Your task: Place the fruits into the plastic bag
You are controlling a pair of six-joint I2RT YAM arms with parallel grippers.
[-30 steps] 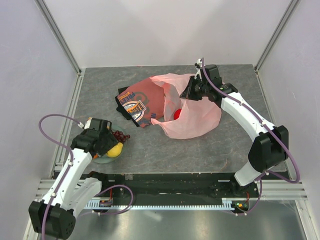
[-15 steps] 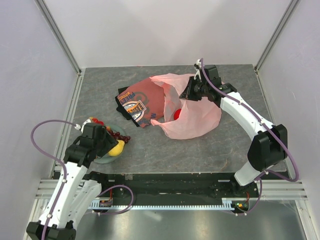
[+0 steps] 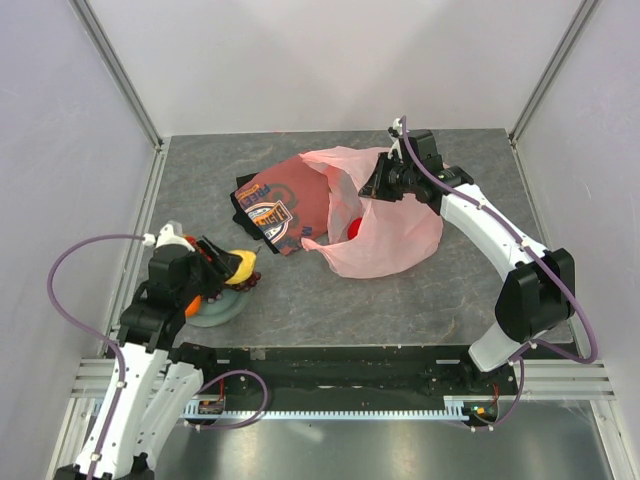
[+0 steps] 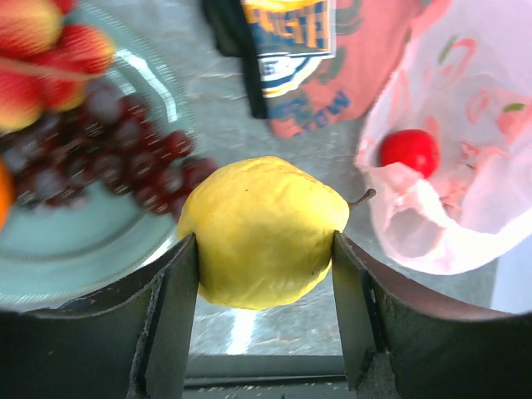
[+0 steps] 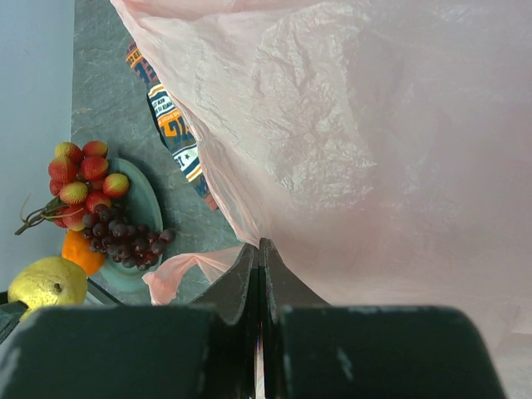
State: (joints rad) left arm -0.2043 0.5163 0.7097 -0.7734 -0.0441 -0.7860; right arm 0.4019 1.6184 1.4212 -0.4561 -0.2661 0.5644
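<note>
The left fingers (image 4: 170, 312) are spread fairly wide and clamp the yellow fruit (image 4: 264, 229) from both sides, one pad on each flank, with its little stem pointing towards the bag (image 3: 390, 235). The fruit hangs over the edge of the plate (image 4: 75, 249), which sits near the near-left corner of the tabletop (image 3: 330, 300). On the plate are the grapes (image 4: 125, 158), the lychees (image 4: 50, 41) and the orange (image 5: 83, 253).

The bag lies around the middle of the tabletop, towards the far-right corner. The right fingers (image 5: 237, 287) are pressed tight together on a pinch of its thin rim at the far side, holding the mouth up and open. An apple (image 4: 409, 151) is already inside, just behind the lip.

What the coming move turns on: from the held fruit the bag's mouth lies ahead and to the right, across a bare strip of tabletop, and it gapes back towards the left arm. The folded cloth (image 3: 270, 210) lies just beside the mouth on the far-left side, partly under the bag, so the straight line from plate to opening passes along its near edge, not over it. The left arm is the carrier and the nearer one to the plate. The right arm is busy as the holder, so the fruit probably has to clear the low near lip of the bag before it is let go
</note>
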